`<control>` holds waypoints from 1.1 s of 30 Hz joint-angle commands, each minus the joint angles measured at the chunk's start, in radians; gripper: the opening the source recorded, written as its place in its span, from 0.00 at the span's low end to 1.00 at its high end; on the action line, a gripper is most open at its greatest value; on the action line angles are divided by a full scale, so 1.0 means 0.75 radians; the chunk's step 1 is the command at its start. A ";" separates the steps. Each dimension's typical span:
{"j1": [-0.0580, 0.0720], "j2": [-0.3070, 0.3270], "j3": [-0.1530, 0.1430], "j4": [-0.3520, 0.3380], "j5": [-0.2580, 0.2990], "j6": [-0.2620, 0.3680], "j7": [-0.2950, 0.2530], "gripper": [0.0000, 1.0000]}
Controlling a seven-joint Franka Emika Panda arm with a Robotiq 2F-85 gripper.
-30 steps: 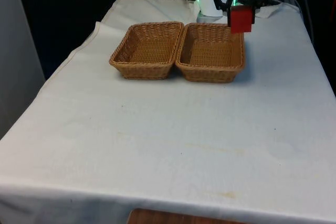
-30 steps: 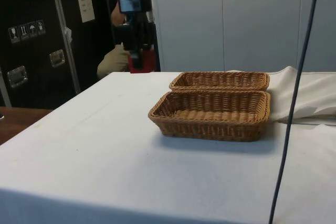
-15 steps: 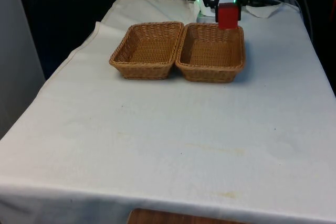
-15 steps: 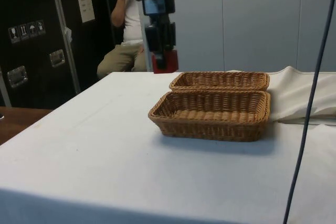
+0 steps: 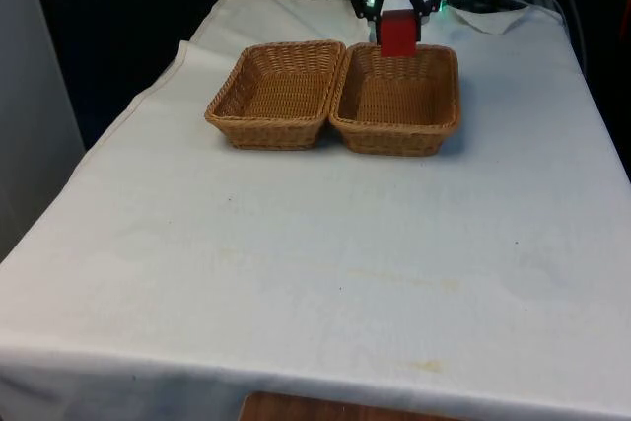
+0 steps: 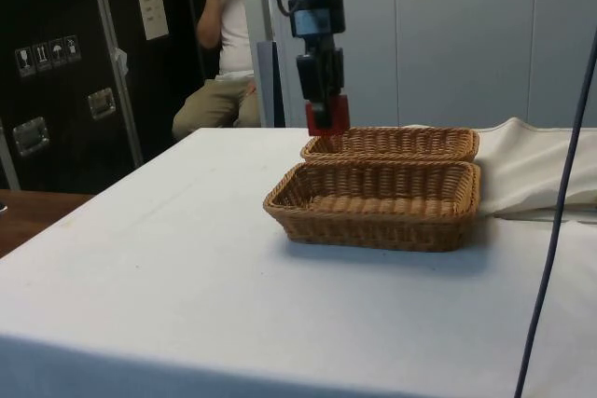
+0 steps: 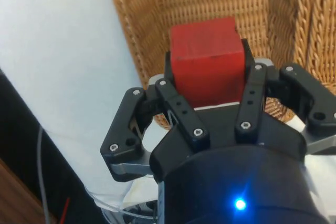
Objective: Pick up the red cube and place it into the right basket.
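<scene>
My gripper (image 5: 397,29) is shut on the red cube (image 5: 397,34) and holds it in the air high above the near part of the right basket (image 5: 444,125). From the side, the red cube (image 6: 327,116) hangs under the gripper (image 6: 326,114) high above the nearer basket. In the wrist view the red cube (image 7: 208,59) sits between the black fingers (image 7: 178,109), with the gripper (image 7: 209,85) over the wicker wall of the basket (image 7: 157,3).
A second wicker basket (image 5: 224,117) stands touching the right one, on the front view's left. A person (image 6: 227,62) sits behind the table in the side view. A cable (image 6: 550,212) hangs down near the side camera.
The gripper has carried the red cube towards the front view's left, from beyond the right basket's right corner to high above its near part. The cube stays gripped.
</scene>
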 commanded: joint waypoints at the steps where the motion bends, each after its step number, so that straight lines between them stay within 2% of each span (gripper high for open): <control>1: -0.008 -0.015 -0.009 -0.024 -0.019 0.021 -0.005 0.02; 6: -0.016 -0.031 -0.052 -0.077 -0.032 0.049 -0.048 0.02; 7: -0.008 -0.021 -0.052 -0.063 -0.012 0.029 -0.055 0.02; 8: -0.016 -0.032 -0.059 -0.084 -0.036 0.055 -0.052 0.02; 13: -0.023 -0.039 -0.093 -0.119 -0.055 0.077 -0.080 0.02; 14: -0.027 -0.039 -0.111 -0.132 -0.061 0.088 -0.093 0.02; 15: -0.017 -0.031 -0.112 -0.123 -0.043 0.071 -0.100 0.02; 16: -0.027 -0.039 -0.117 -0.137 -0.065 0.092 -0.099 0.02; 20: -0.029 -0.031 -0.165 -0.156 -0.085 0.108 -0.135 0.02; 22: -0.029 -0.024 -0.184 -0.156 -0.093 0.115 -0.145 0.02; 23: -0.021 -0.031 -0.180 -0.155 -0.076 0.099 -0.145 0.02; 24: -0.028 -0.021 -0.192 -0.155 -0.099 0.116 -0.149 0.02; 26: -0.031 -0.015 -0.209 -0.151 -0.111 0.117 -0.160 0.02; 31: -0.032 0.000 -0.252 -0.135 -0.148 0.117 -0.180 0.02; 32: -0.025 -0.005 -0.251 -0.139 -0.131 0.108 -0.181 0.02; 33: -0.033 0.003 -0.260 -0.132 -0.155 0.117 -0.185 0.02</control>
